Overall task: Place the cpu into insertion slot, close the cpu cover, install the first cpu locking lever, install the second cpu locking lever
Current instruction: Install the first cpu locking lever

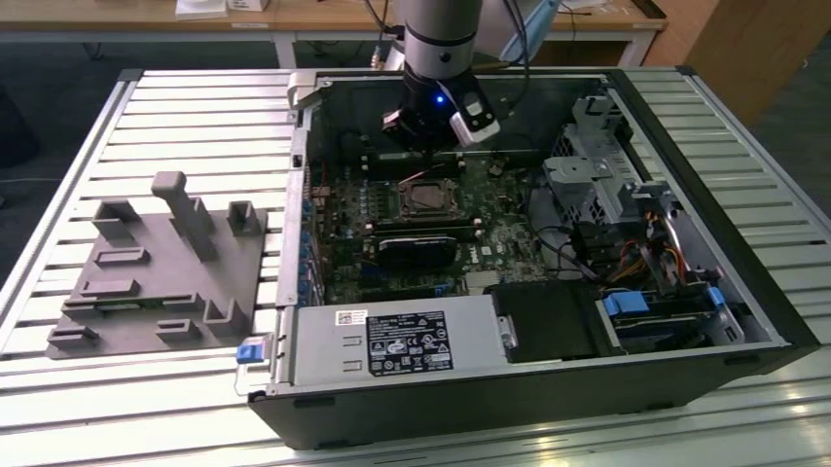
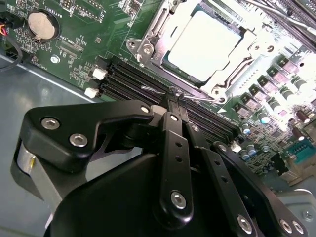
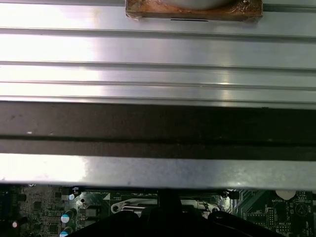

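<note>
Gripper [image 2: 174, 98] is sitting clenched, fingers pressed together. In the second wrist view its tips are meeting a thin silvery wire lever [image 2: 160, 89]; can't tell if the wire is actually being pinched.

The square silver-grey metal-topped cpu [image 2: 205, 42] is lying seated in the silver-rimmed square insertion slot [image 2: 141, 47]. The thin silvery cut-out cpu cover [image 2: 228, 69] is lying down flat around it.

Long black memory slots [image 2: 133, 76] are running between the gripper tips and the slot, right under the lever. A round silver coin cell [image 2: 40, 24] is sitting well apart on the green motherboard [image 2: 84, 44].

In the exterior view the gripper is hanging inside the open black computer case [image 1: 546, 389], just beyond the slot on its far side. A grey metal drive cage [image 1: 591, 175] is crowding the exterior view's right. A grey power supply box [image 1: 389, 341] is sitting at the near edge.

A grey plastic holder block [image 1: 156, 263] is resting on the slatted aluminium table [image 1: 195, 107], on the exterior view's left, outside the case.
</note>
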